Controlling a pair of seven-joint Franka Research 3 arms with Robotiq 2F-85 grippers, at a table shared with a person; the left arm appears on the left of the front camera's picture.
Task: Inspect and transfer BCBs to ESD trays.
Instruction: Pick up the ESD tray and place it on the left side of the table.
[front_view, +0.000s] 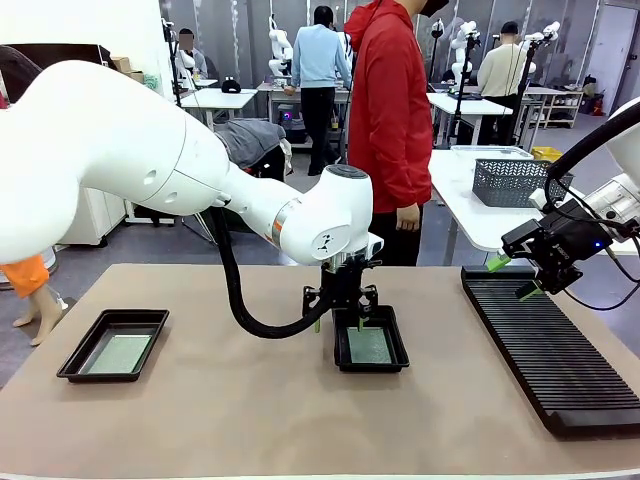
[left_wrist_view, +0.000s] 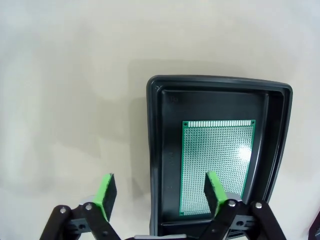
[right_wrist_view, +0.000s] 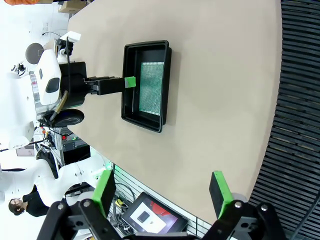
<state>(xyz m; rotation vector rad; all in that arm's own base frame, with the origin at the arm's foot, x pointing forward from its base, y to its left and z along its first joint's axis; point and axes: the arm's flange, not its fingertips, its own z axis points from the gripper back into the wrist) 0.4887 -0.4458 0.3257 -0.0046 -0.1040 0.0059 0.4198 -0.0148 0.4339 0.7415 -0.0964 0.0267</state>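
At the middle of the desk (front_view: 250, 420) my left pincer (front_view: 341, 317) hangs over the centre ESD tray (front_view: 398, 358), its green pads spread and straddling the tray's wall, one pad outside and one above the BCB (left_wrist_view: 216, 165) lying flat on the floor inside. Nothing is between the pads, so I count it as released. A second tray (front_view: 82, 358) sits at the near left of the desk with another board (front_view: 118, 353) in it.

My worry is the tray wall: if I come down or squeeze from here, the pads would pinch the rim rather than the board and could drag or tip the tray, sliding the board about. A thin board flat on the floor gives the pads little edge to catch, and scraping could mark it.

My right pincer (front_view: 520, 276) hovers wide open and empty above the ribbed black rack (front_view: 560, 370) at the right, well apart.
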